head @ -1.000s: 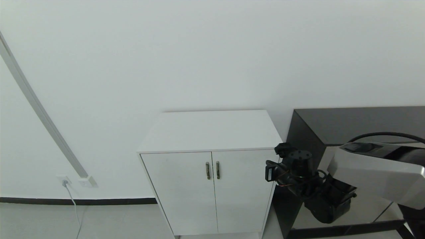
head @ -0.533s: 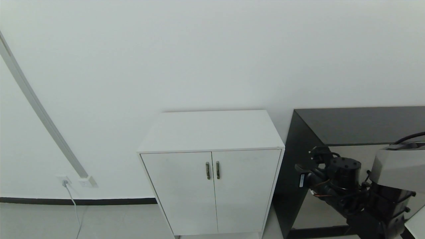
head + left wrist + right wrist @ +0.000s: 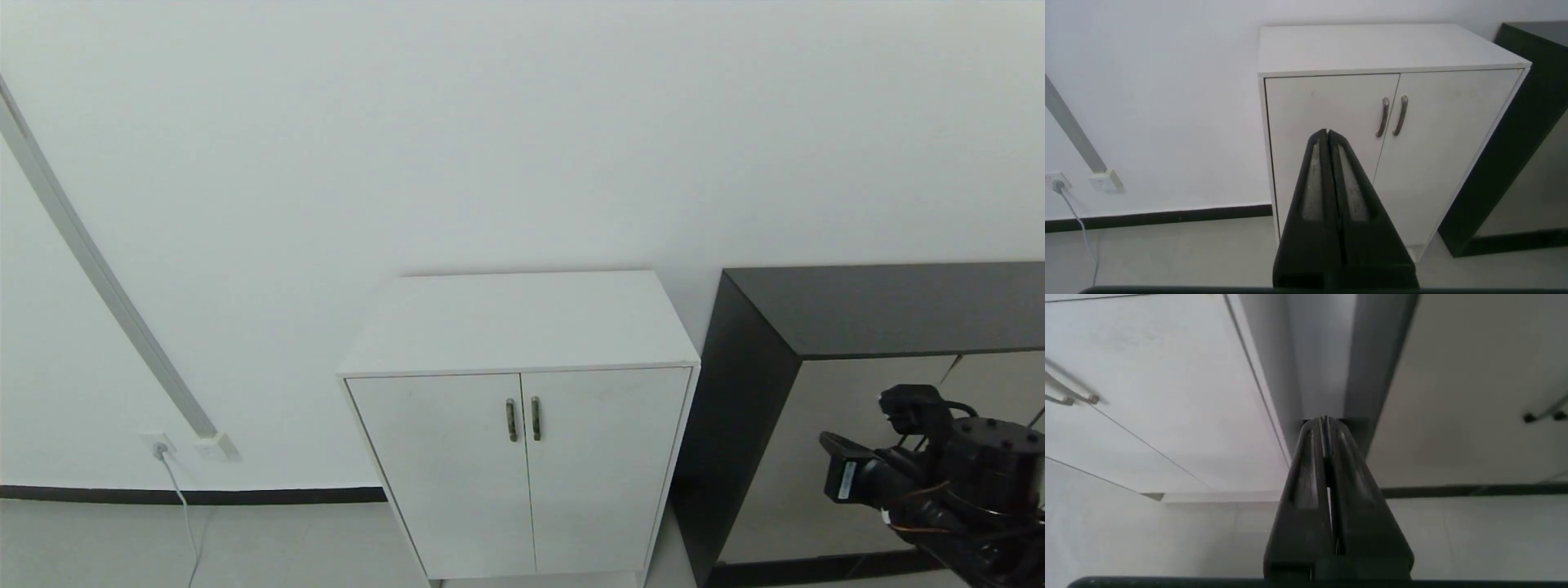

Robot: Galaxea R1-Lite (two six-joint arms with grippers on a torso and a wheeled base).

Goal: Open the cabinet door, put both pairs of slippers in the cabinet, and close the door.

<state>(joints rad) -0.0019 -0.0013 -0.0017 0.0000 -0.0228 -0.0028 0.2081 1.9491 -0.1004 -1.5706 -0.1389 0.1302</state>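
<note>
The white two-door board cabinet (image 3: 522, 322) stands on the floor against the white wall (image 3: 522, 131), just beside a glossy black sideboard (image 3: 865, 306) on our right, with both flat doors (image 3: 445, 465) shut. We judge each door to be a stiff, fairly light panel that swings out from hinges at its outer edge, so the pull should follow that arc. The place to take hold is one of the two slim upright metal bar handles (image 3: 512, 420) side by side at the middle seam; they look smooth and may slip. Our left gripper (image 3: 1328, 135) faces the cabinet front, apart from it, jaws pressed together on nothing. Our right gripper (image 3: 1325, 422) points at the gap between cabinet and sideboard, jaws likewise closed and empty.
</note>
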